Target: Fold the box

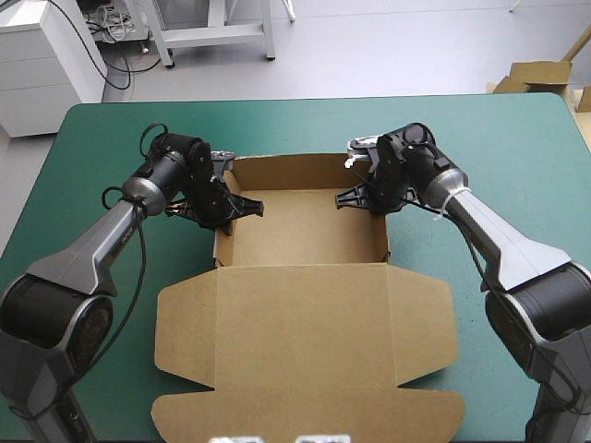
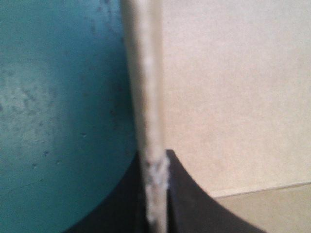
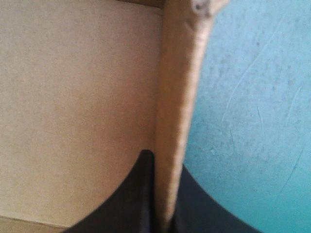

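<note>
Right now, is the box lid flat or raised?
Flat. The lid lies spread on the table, nearer than the tray, whose side walls stand up, one pinched by the left claw, one by the right claw.

I count one brown box: a single tray with one lid lying flat on its near side. I have two grippers at it, my left gripper pinching the box's left wall and my right gripper its right wall. Each has two black fingers, four in all. One teal-green cover lies under the box. Two pieces of loose board lie off to the box's far right.
</note>
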`<move>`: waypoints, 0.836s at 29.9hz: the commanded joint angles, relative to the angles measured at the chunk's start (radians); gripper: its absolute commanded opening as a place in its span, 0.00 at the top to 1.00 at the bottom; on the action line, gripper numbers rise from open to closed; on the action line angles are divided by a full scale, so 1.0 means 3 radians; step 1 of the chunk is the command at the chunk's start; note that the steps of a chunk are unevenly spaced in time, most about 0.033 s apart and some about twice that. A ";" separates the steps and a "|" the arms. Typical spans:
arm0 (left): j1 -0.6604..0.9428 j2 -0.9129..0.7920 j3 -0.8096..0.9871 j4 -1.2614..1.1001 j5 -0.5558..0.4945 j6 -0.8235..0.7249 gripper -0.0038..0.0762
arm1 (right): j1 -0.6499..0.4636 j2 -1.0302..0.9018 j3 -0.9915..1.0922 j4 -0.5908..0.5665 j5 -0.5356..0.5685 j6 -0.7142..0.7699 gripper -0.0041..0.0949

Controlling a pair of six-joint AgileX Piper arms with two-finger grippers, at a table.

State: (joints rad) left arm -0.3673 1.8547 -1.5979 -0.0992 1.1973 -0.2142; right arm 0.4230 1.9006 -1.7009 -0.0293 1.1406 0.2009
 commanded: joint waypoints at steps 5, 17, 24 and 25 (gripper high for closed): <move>-0.0086 0.0024 -0.0195 -0.0139 -0.0087 0.0392 0.96 | -0.0066 -0.0164 0.0083 0.0233 0.0081 -0.0385 0.98; -0.0086 0.0030 -0.0339 -0.0417 -0.0040 0.0563 0.43 | -0.0055 -0.0164 0.0053 0.0051 0.0051 -0.0415 0.45; -0.0086 0.0030 -0.0610 -0.0348 0.0160 0.0569 0.28 | -0.0055 -0.0178 -0.0360 0.0038 0.0094 -0.0343 0.40; -0.0086 0.0030 -0.0665 -0.0280 0.0215 0.0569 0.28 | -0.0055 -0.0184 -0.0420 0.0030 0.0094 -0.0343 0.40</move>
State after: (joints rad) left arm -0.3876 1.9193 -1.7296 -0.1973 1.2233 -0.0469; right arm 0.4062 1.9034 -1.7463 -0.0075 1.1831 0.0973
